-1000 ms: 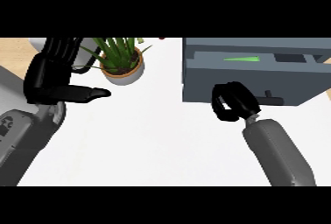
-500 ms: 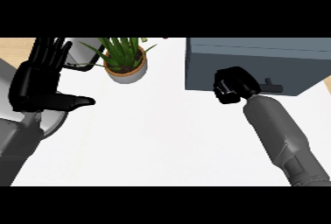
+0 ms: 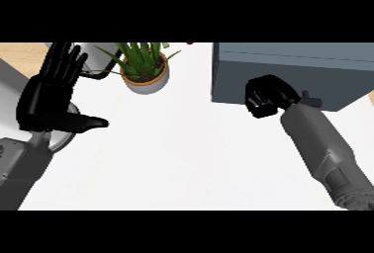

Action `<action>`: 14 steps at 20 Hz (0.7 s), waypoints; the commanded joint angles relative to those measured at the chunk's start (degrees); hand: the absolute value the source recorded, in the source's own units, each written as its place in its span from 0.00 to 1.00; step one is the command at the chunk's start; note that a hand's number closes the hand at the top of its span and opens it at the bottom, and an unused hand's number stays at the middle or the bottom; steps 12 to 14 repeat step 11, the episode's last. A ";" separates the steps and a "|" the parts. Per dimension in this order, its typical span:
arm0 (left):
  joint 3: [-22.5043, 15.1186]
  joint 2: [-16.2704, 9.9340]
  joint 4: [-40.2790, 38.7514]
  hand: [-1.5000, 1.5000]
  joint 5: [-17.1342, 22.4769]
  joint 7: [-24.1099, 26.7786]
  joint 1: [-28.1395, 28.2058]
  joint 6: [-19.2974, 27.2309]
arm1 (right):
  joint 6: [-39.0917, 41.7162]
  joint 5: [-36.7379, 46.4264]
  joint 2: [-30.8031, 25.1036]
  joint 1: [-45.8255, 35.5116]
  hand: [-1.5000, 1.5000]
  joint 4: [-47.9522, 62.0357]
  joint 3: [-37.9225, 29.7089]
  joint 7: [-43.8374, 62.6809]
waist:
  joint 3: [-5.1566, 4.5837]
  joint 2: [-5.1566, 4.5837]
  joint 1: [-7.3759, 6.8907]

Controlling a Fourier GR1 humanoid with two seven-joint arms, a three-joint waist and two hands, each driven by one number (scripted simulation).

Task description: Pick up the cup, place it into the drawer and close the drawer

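The grey-blue drawer unit stands at the back right of the white counter, and its drawer front sits flush, closed. My right hand rests against that front with its fingers curled and nothing in them, just left of the small dark handle. The cup is not visible anywhere. My left hand shows at the left edge, open, fingers up and thumb out to the side, holding nothing.
A potted green plant in a pale pot stands at the back, between the two hands. A round grey object lies partly hidden under the left hand at the counter's left edge. The bare white counter top spreads across the middle and front.
One second ago the drawer stood open with something green inside. It has slid shut, and my right hand has moved forward with the drawer front. The left hand has moved a little to the left and closer to me.
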State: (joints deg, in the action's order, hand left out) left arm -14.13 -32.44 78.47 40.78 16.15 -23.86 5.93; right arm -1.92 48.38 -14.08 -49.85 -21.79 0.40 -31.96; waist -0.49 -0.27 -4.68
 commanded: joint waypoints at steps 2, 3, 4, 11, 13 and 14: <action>0.55 0.21 -1.16 0.00 0.72 0.65 0.15 -2.34 | 1.24 -2.73 -5.83 -6.32 1.00 4.90 -5.40 4.37 | 0.66 -2.68 -1.45; -1.13 2.71 -1.02 0.00 -0.87 1.82 -0.04 -0.34 | 0.29 -3.00 -5.64 -5.74 1.00 4.51 -5.65 3.37 | 0.72 -2.92 -1.14; -0.39 0.90 -0.25 0.00 0.00 0.65 0.46 -1.76 | -0.82 -3.09 -4.92 -5.51 1.00 4.85 -5.96 4.00 | 0.72 -2.45 -1.74; -0.90 2.13 -0.98 0.00 -0.55 0.99 0.52 -1.68 | -0.49 -3.86 -6.01 -5.88 1.00 4.74 -7.06 2.49 | 0.70 -2.54 -2.03; -0.90 2.13 -0.98 0.00 -0.55 0.99 0.52 -1.68 | -0.49 -3.86 -6.01 -5.88 1.00 4.74 -7.06 2.49 | 0.70 -2.54 -2.03; -0.90 2.13 -0.98 0.00 -0.55 0.99 0.52 -1.68 | -0.49 -3.86 -6.01 -5.88 1.00 4.74 -7.06 2.49 | 0.70 -2.54 -2.03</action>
